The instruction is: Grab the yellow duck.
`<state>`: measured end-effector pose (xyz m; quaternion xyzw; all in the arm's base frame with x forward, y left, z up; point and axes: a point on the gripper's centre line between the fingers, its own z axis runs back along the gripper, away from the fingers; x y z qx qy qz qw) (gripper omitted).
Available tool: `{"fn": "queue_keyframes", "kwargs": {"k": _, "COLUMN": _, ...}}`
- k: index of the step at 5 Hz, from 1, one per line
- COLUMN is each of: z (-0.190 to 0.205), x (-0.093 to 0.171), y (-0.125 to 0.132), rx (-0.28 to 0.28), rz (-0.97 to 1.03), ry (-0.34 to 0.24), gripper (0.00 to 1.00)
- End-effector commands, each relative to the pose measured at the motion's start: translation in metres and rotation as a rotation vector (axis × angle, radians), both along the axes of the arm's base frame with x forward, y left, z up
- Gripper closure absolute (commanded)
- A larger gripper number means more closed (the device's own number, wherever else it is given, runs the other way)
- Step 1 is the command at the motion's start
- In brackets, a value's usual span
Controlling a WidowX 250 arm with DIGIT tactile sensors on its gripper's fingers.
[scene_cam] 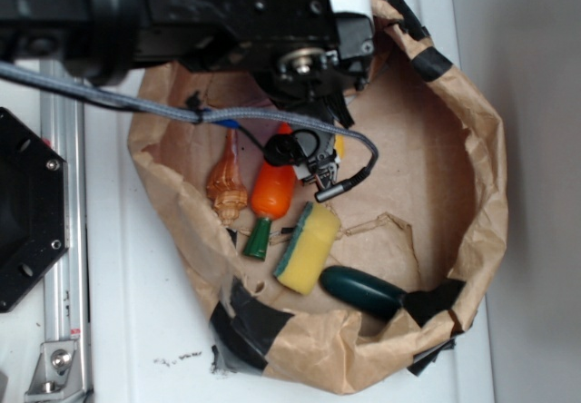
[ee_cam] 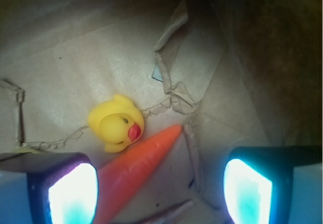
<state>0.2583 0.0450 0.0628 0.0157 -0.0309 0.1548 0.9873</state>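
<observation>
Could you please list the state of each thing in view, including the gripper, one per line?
yellow duck: lying free on the paper, not gripped, beak toward the carrot.
gripper: open, nothing between its pads, above the bag floor.
carrot: lying flat beside the duck, tip pointing away from the gripper.
sponge: lying loose in the bag.
paper bag: open, rim rolled down and taped.

Paper bag (scene_cam: 472,194) on white table (scene_cam: 136,330)

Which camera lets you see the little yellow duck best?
The wrist view. The yellow duck shows whole there, red beak and all, lying on brown paper right beside the carrot's tip, ahead of the open gripper. In the exterior view the arm hides it; at most a sliver of yellow peeks out.
</observation>
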Motion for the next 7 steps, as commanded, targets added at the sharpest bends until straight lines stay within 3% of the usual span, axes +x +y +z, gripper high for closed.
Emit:
{"fn": "queue_keyframes", "kwargs": {"k": 1, "z": -0.002, "x": 0.01, "y": 0.001, "rx": 0.041, "rz": -0.028, "ry": -0.025, "gripper": 0.0}}
{"fn": "queue_keyframes", "kwargs": {"k": 3, "z": -0.008, "x": 0.017, "y": 0.007, "rx": 0.066, "rz": -0.014, "ry": -0.027, "gripper": 0.0}}
{"fn": "queue_keyframes", "kwargs": {"k": 4, "z": -0.034, "x": 0.033, "y": 0.002, "rx": 0.072, "rz": -0.08, "ry": -0.016, "gripper": 0.0}}
{"fn": "queue_keyframes", "kwargs": {"k": 6, "z": -0.031, "x": 0.028, "y": -0.035, "rx": 0.09, "rz": -0.267, "ry": -0.031, "gripper": 0.0}}
{"fn": "queue_keyframes", "kwargs": {"k": 7, "z": -0.025, "x": 0.025, "y": -0.037, "rx": 0.088, "rz": -0.282, "ry": -0.047, "gripper": 0.0}}
